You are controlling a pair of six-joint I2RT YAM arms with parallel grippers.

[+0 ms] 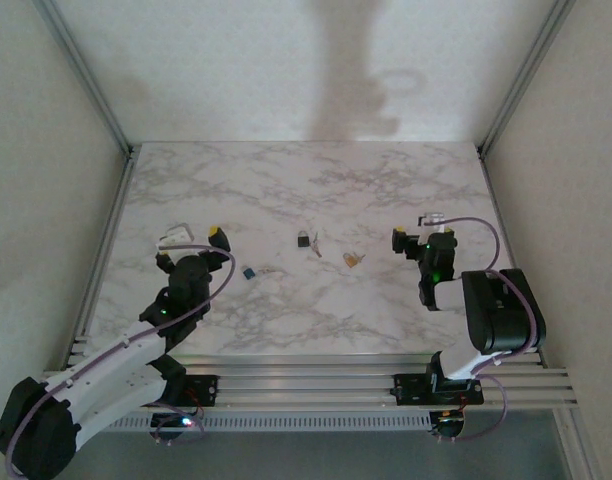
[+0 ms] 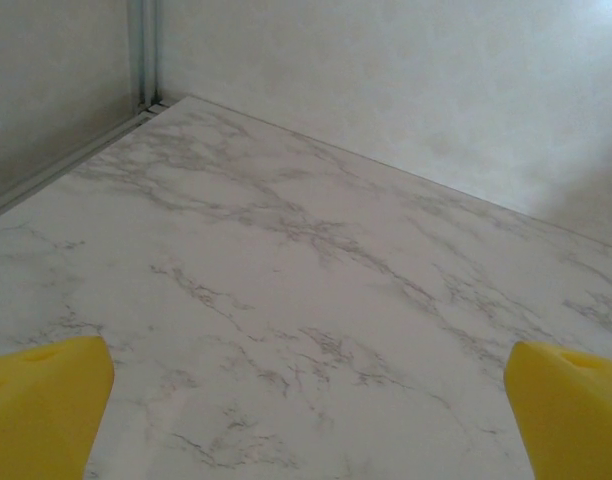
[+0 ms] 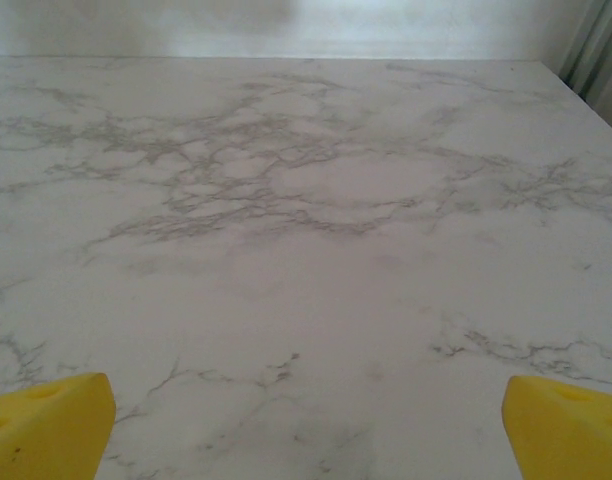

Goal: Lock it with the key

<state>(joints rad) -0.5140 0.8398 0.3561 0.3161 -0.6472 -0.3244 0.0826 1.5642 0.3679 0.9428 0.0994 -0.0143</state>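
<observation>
Padlock (image 1: pixel 302 240) lay at middle of tabletop (image 1: pixel 286 180), key (image 1: pixel 316 247) just beside it. I saw my left hand (image 1: pixel 194 240) and right hand (image 1: pixel 418 232) both wide open, empty, flanking lock, well apart from it.

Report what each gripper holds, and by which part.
Nothing is held. The left gripper and right gripper both stand open over bare table; the padlock lies apart from both, between the arms.

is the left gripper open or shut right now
Open: the left gripper has its yellow fingertips far apart, with bare table between them.
</observation>
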